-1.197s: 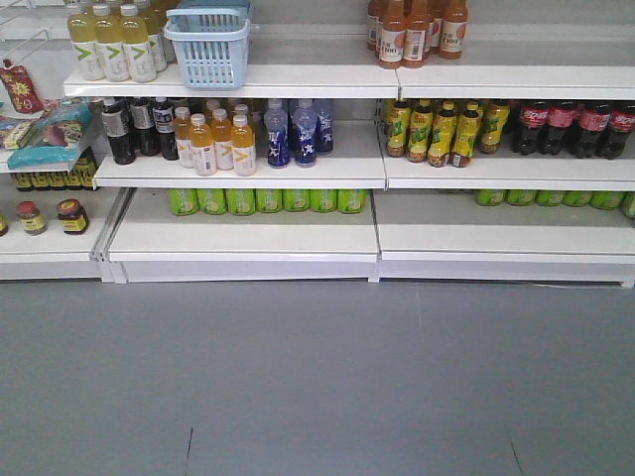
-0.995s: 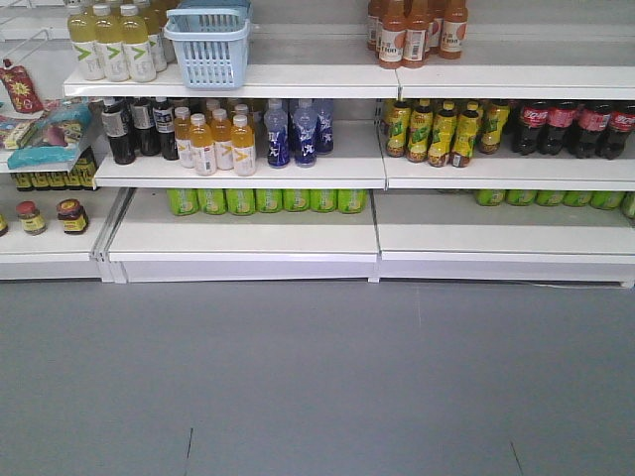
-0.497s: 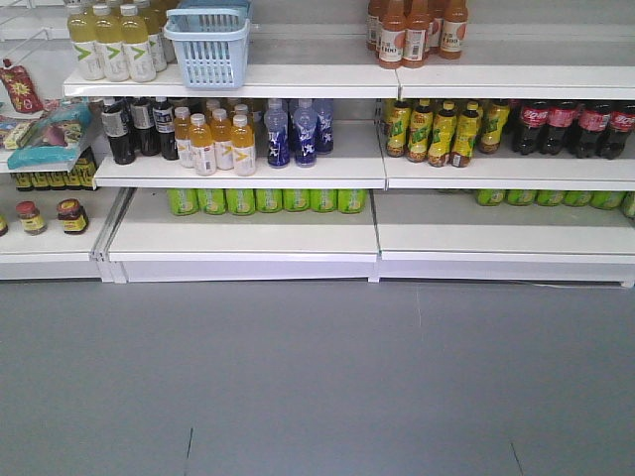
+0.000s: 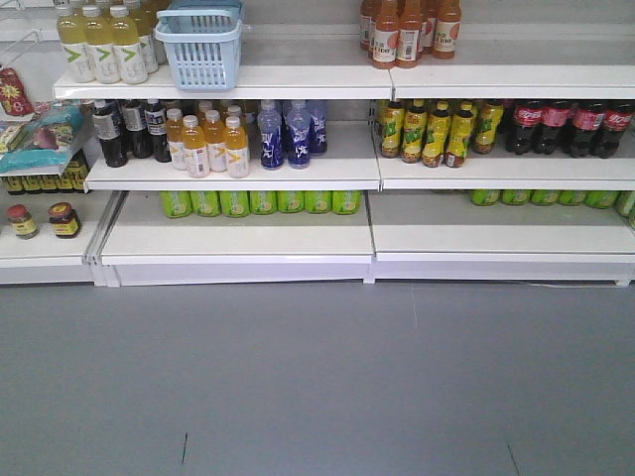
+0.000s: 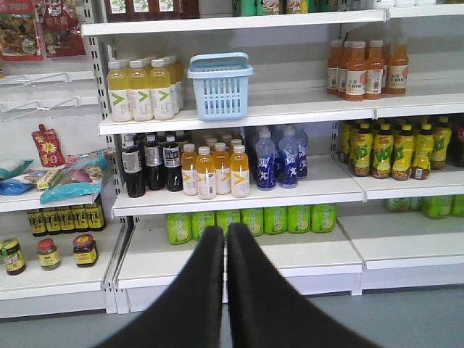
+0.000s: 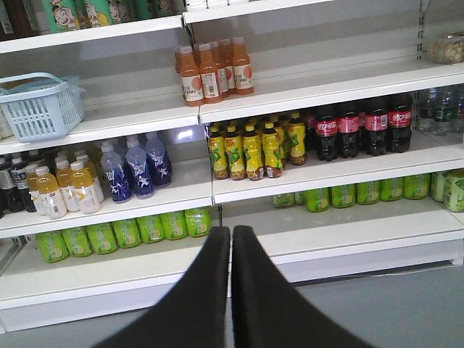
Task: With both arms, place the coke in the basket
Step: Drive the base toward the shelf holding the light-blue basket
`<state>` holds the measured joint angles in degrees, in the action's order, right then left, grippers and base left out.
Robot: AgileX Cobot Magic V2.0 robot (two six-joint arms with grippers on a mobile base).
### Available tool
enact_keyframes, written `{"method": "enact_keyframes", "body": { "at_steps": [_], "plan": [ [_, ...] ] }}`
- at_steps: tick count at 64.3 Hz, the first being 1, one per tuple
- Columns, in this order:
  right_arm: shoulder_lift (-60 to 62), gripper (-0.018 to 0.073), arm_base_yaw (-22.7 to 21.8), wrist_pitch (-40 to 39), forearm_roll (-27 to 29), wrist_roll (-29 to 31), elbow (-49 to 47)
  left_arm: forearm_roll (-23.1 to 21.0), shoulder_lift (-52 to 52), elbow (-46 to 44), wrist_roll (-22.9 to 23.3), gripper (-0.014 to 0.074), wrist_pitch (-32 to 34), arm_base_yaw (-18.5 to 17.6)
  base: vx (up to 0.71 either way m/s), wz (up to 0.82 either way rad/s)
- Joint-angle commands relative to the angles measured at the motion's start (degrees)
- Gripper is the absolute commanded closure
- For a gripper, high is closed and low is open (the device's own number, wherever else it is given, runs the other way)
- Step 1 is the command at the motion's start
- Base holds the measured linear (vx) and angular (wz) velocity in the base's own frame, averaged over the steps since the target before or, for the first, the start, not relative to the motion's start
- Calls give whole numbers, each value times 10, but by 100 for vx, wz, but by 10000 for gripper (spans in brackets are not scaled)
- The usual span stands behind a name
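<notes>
1. The left hand (image 5: 225,232): fingers pressed together, empty, facing the shelves.
2. The right hand (image 6: 230,232): closed too, gripping nothing.
3. The coke (image 4: 561,127): upright in a row at the right end of the middle shelf (image 4: 476,175), beside yellow-labelled bottles (image 4: 437,131).
4. The basket (image 4: 203,50): on the top shelf (image 4: 298,81), left section, just beside pale yellow drinks (image 4: 99,45); well apart from the coke.

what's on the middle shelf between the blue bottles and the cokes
A cluster of yellow-labelled bottles stands between the blue bottles and the cokes, clearest in the right wrist view.
</notes>
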<state>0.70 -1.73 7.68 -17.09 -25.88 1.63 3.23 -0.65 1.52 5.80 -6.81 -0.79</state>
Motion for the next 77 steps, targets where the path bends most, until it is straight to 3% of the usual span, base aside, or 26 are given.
{"method": "enact_keyframes", "body": {
  "at_steps": [1, 77],
  "plan": [
    [6, 565, -4, -40, -6, 4, 10, -5, -3, 12, 4, 602, 40, -5, 5, -3],
    [6, 565, -4, -40, -6, 4, 10, -5, -3, 12, 4, 602, 40, -5, 9, 5]
  ]
}}
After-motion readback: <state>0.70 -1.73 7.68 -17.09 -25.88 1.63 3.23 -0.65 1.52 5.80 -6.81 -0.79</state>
